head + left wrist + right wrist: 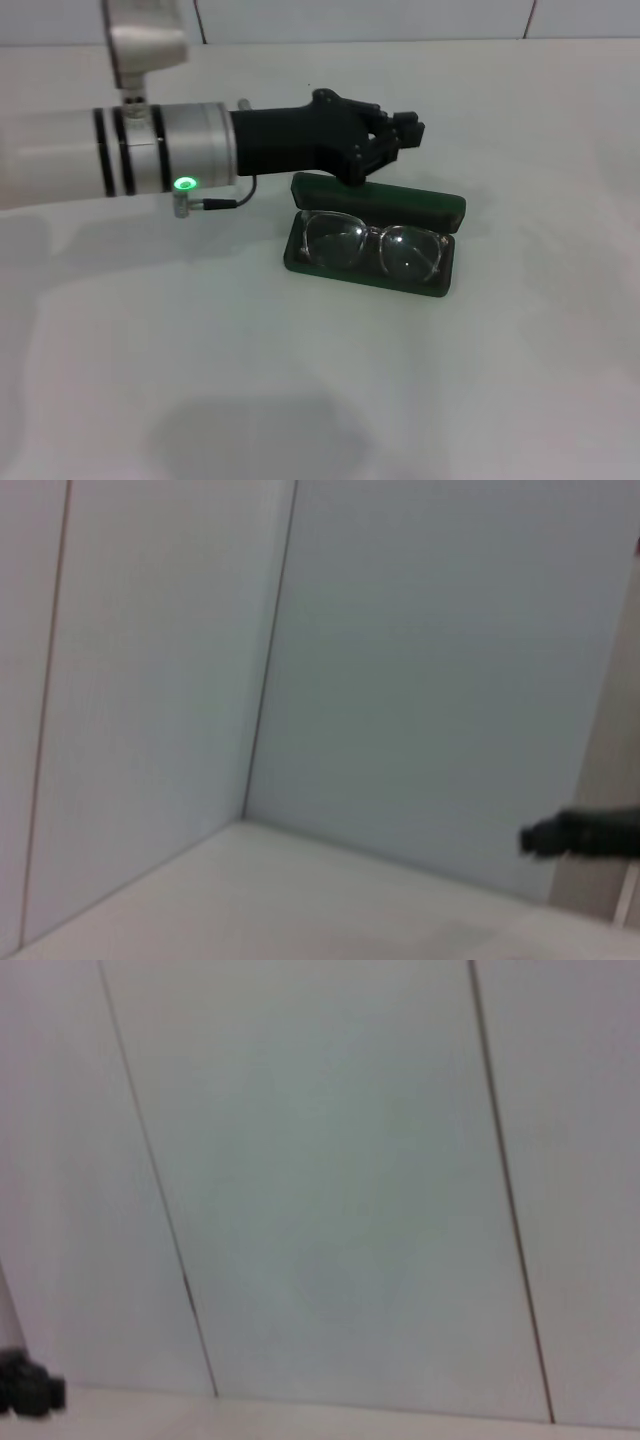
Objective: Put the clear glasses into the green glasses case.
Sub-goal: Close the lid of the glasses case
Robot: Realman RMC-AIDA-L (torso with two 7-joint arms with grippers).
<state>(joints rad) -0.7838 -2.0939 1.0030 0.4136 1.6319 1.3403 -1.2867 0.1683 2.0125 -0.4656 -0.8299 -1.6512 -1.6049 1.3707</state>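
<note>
So from where I sat, the clear glasses were already lying in the green glasses case, lenses up, filling the bottom tray pretty much edge to edge. The case sat near the middle of the white table, with its lid standing partly raised along the 12 o'clock side of the tray.

The left gripper reached in from 9 o'clock, hovering just above and behind the lid, around 12 o'clock from the glasses. Its dark fingers looked drawn close together with nothing between them, so I'd call it a narrow, empty pinch, though the angle wasn't great. It wasn't touching the glasses, and I couldn't tell whether it brushed the lid's top edge or hung just clear of it.

My read: the placing step looked basically done, and what was in hand was either backing off or nudging the lid shut. If closing, the next move would want a gentle push down and toward 6 o'clock on the lid, watching that it doesn't pinch the frame.

Right gripper wasn't in the head view at all, and both wrist cams showed just wall panels, some table top and a dark fingertip.
</note>
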